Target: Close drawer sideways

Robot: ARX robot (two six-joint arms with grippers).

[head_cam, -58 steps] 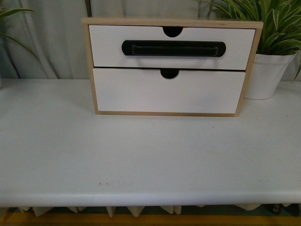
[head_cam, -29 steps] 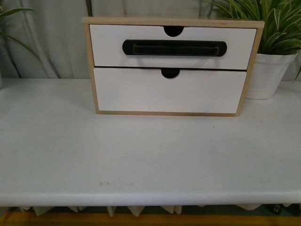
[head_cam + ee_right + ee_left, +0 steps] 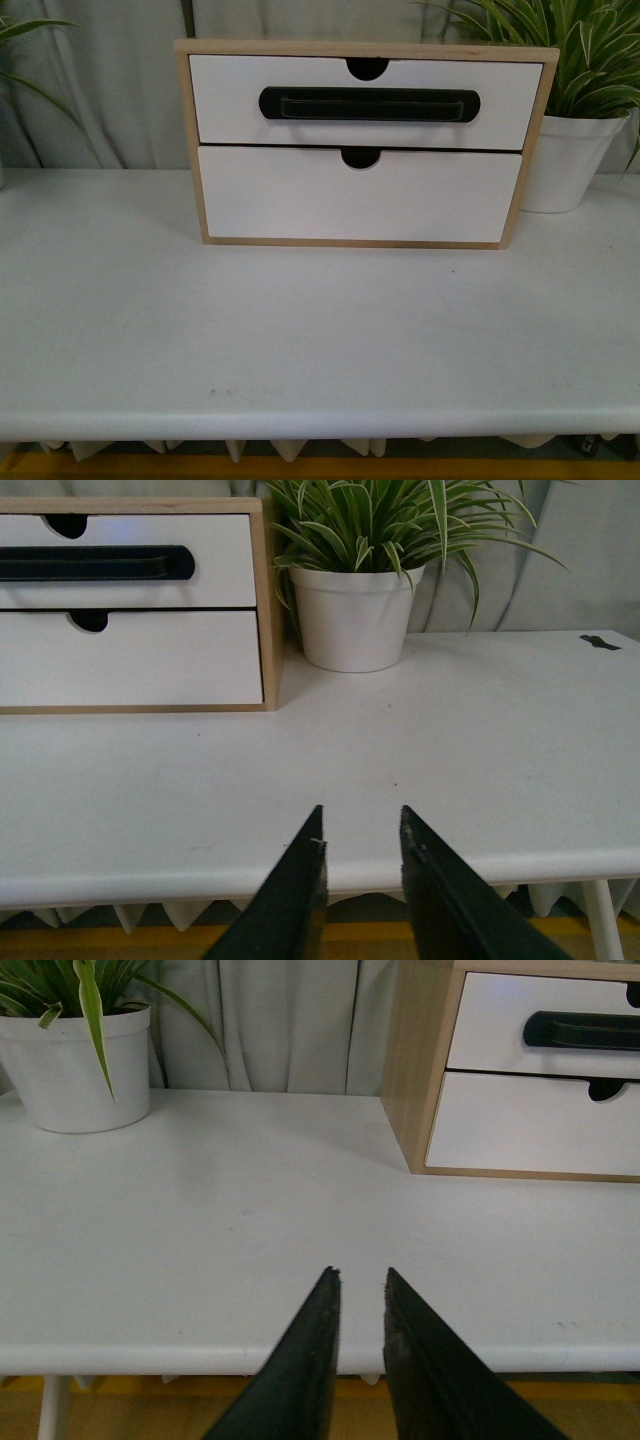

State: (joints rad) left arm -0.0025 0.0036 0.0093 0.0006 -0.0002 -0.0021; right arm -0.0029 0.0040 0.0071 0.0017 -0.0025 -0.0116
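Both grippers hang over the near edge of the tabletop (image 3: 320,340), each holding nothing: the left gripper (image 3: 360,1278) with its fingers slightly parted, the right gripper (image 3: 362,820) a little wider. Well ahead of them stands the light wood cabinet (image 3: 366,48). Its upper drawer (image 3: 240,100), with the black bar handle (image 3: 369,104), lies beyond and right of the left gripper, beyond and left of the right one. A potted plant (image 3: 356,610) stands beside the cabinet, ahead of the right gripper.
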